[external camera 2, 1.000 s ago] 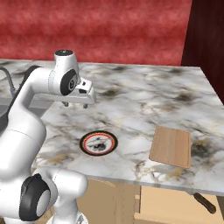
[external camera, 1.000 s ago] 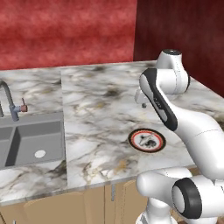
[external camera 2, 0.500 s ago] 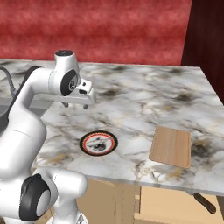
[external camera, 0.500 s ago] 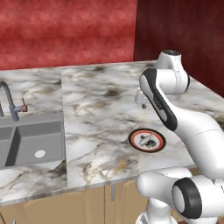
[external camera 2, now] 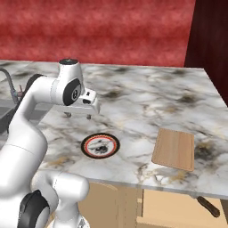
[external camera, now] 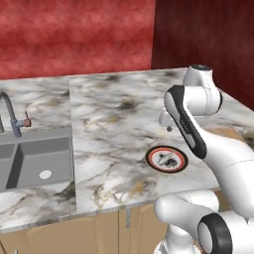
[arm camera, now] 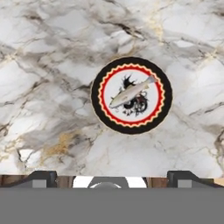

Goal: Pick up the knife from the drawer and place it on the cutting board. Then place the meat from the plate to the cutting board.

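Observation:
The plate (external camera 2: 100, 145) (external camera: 166, 158) (arm camera: 131, 95), black-rimmed with a red-orange ring, lies near the counter's front edge. On its white centre sits the small mottled meat (arm camera: 132, 99) (external camera 2: 101, 144). My gripper (external camera 2: 78, 115) (external camera: 165, 125) (arm camera: 111, 178) hovers open above the plate's front-left edge, pointing down, with nothing between its fingers. To the right of the plate lies the light-brown cutting board (external camera 2: 174, 148), bare. Below the counter edge the tan drawer (external camera 2: 173, 211) stands pulled out, with the dark knife (external camera 2: 208, 206) lying in its right part.
A grey sink (external camera: 30, 158) with a tap (external camera: 15, 119) is set into the counter at the left. A red wall (external camera 2: 98, 31) backs the marble counter (external camera 2: 142, 102). Cabinet fronts (external camera: 104, 230) run below the counter edge.
The arm has sunk a little, bringing the open hand slightly lower over the plate's front-left edge. The plate, board and knife have stayed put.

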Controlling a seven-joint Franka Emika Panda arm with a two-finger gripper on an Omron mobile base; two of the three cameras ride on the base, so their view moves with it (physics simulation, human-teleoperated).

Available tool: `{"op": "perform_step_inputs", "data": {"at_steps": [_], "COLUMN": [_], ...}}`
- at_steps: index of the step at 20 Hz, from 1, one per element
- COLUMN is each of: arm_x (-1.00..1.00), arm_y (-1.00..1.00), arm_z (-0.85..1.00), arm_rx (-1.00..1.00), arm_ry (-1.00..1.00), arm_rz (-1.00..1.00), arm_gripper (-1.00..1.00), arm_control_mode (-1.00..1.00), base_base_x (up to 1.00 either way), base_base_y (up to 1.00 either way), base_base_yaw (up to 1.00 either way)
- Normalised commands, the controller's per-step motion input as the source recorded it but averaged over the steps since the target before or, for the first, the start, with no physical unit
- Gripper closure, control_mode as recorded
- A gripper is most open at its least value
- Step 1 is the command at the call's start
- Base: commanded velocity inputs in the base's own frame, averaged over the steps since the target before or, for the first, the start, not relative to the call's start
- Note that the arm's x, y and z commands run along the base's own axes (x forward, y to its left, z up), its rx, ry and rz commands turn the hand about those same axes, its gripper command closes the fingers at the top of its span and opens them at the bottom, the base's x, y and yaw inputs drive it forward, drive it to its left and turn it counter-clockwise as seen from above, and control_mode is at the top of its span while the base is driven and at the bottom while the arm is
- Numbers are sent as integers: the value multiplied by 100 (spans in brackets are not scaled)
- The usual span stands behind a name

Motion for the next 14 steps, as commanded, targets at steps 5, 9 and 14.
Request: {"op": "perform_step_inputs", "data": {"at_steps": [5, 9, 14], "arm_x": [-43, -37, -39], "arm_y": [-56, -44, -83], "arm_z": [-4, -6, -31], "arm_rx": [0, -6, -4], "arm_ry": [5, 10, 9], "arm_rz": [-5, -6, -6], "arm_gripper": [-100, -100, -100], "arm_control_mode": [-100, -100, -100], "base_base_x": [0, 0, 0], "base_base_y": [0, 0, 0], "base_base_yaw": [0, 0, 0]}}
